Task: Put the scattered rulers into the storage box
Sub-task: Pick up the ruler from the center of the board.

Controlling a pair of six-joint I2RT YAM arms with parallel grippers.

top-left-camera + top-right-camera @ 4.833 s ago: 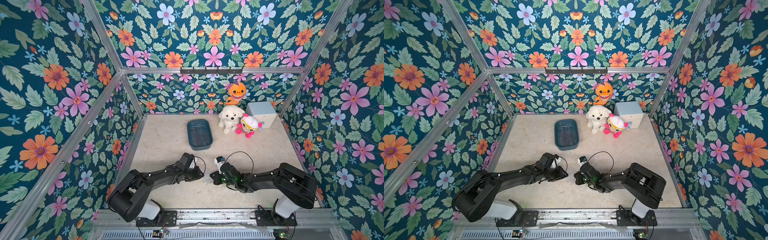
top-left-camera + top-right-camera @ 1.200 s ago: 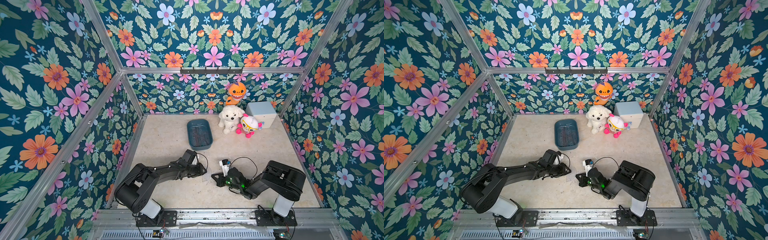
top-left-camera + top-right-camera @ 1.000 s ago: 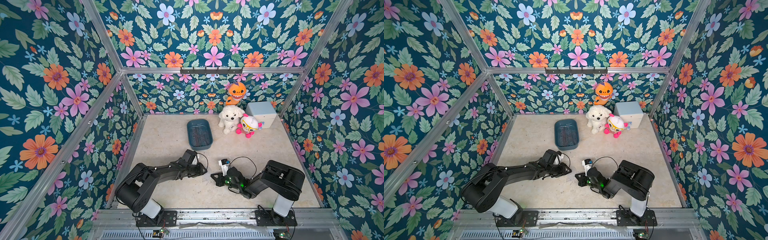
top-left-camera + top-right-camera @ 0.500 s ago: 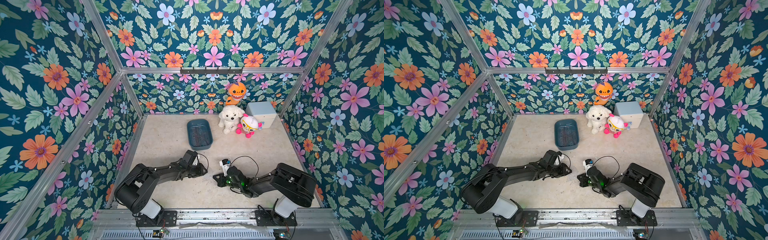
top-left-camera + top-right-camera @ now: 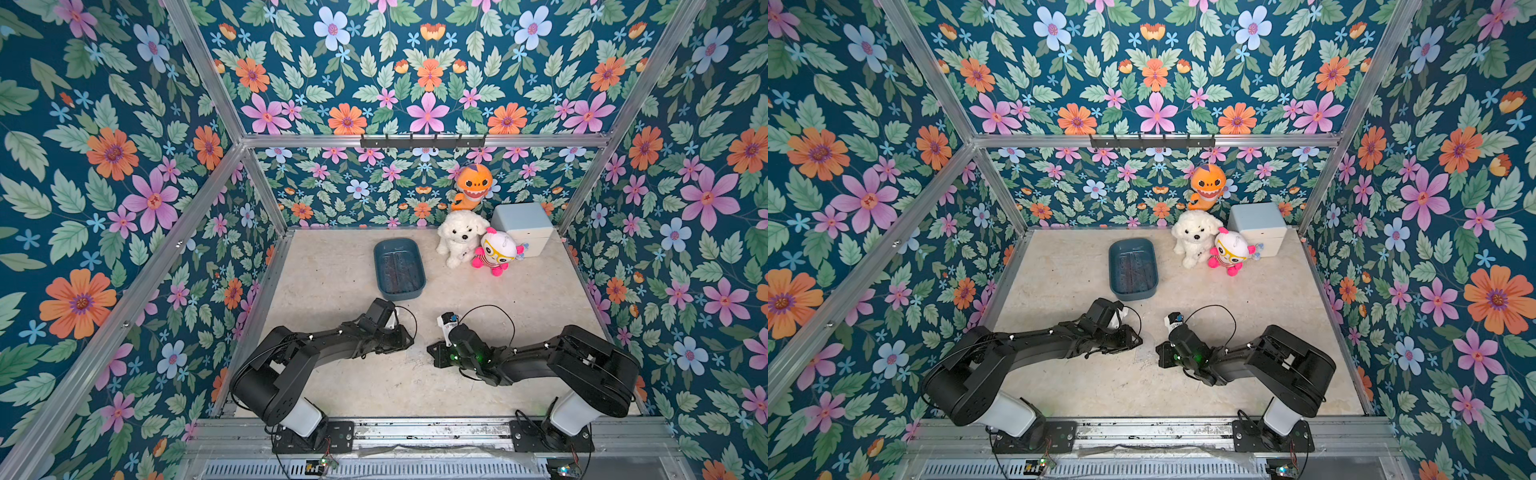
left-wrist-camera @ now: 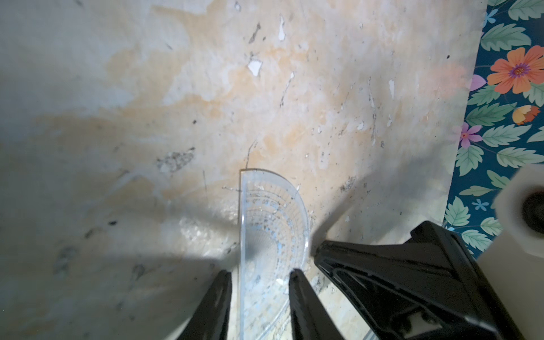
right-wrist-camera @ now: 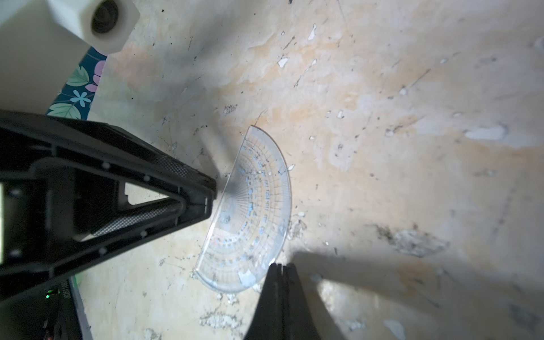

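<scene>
The clear protractor (image 7: pixel 250 212) lies on the table (image 5: pixel 332 270) between the 2 arms, left gripper (image 6: pixel 260 271) spread astride its straight edge, right gripper (image 7: pixel 279 265) pressed shut at its curved rim; farther back sits the storage box (image 5: pixel 400 296) holding rulers (image 5: pixel 399 270).

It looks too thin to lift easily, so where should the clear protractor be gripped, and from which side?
Pinch the protractor at the middle of its straight edge, coming from the left pincer's side. It seems to lie flat, so only an edge offers purchase; the shut right pincer at the curved rim could brace it.
</scene>
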